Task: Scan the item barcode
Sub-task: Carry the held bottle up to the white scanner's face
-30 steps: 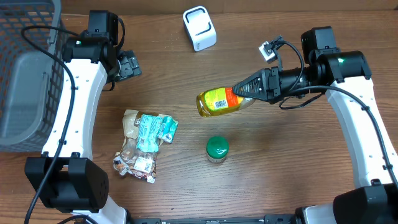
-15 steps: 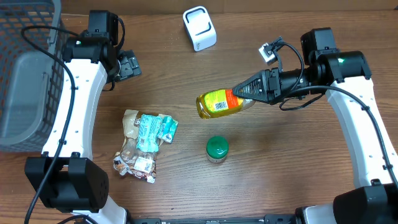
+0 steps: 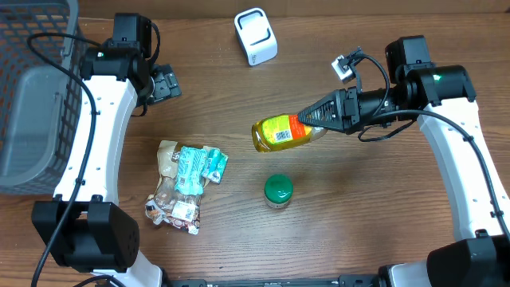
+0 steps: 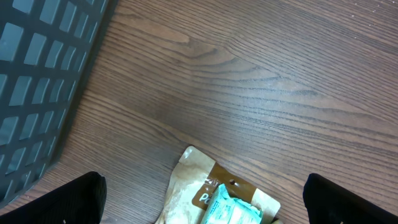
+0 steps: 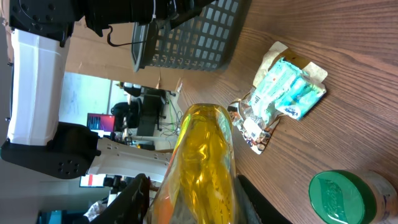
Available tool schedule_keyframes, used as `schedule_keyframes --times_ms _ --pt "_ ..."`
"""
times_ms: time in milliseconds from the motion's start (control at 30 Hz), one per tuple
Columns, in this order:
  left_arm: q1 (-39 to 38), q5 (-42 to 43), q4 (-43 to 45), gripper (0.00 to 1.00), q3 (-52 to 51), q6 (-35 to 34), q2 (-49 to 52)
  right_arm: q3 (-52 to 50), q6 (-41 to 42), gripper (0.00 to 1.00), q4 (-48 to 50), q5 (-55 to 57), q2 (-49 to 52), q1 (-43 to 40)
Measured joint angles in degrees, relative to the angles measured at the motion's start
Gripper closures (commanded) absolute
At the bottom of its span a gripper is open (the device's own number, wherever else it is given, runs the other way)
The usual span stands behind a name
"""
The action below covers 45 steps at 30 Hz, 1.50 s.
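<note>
A yellow bottle with an orange and yellow label hangs on its side above the table centre, its barcode facing up. My right gripper is shut on the bottle's neck end; in the right wrist view the bottle fills the gap between the two black fingers. The white scanner stands at the back of the table, apart from the bottle. My left gripper hovers at the back left, open and empty; its black fingertips frame the top of a snack bag.
A pile of snack packets lies left of centre. A green-lidded jar stands just in front of the held bottle. A grey plastic basket takes up the left edge of the table.
</note>
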Motion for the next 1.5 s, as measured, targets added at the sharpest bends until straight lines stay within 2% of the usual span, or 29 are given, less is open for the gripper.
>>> schedule_keyframes --times_ms 267,633,833,1067,1167,1267,1400,1500 --pt "0.0 0.0 0.0 0.01 0.0 0.0 0.0 0.0 0.0 0.96 0.0 2.4 0.0 -0.1" --pt "0.0 0.0 0.0 0.0 0.0 0.0 0.0 0.0 0.6 0.96 -0.3 21.0 0.0 -0.1" --pt "0.0 0.0 0.0 0.0 0.0 0.0 0.0 0.0 7.8 0.96 1.9 37.3 0.0 2.5" --pt "0.0 0.0 0.0 0.0 0.0 0.0 0.0 0.3 19.0 0.97 6.7 55.1 0.1 11.7" --pt "0.0 0.0 0.0 0.0 0.0 0.0 0.0 4.2 21.8 0.97 5.9 58.0 0.6 13.4" --pt "0.0 0.0 0.0 0.0 0.0 0.0 0.0 12.3 23.3 0.97 3.1 59.9 1.4 13.5" --pt "0.0 0.0 0.0 0.01 0.0 0.0 0.0 24.4 24.0 0.96 -0.7 62.4 2.2 13.5" --pt "0.0 0.0 0.0 0.0 0.0 0.0 0.0 28.3 23.7 0.96 -0.8 64.6 2.2 13.7"
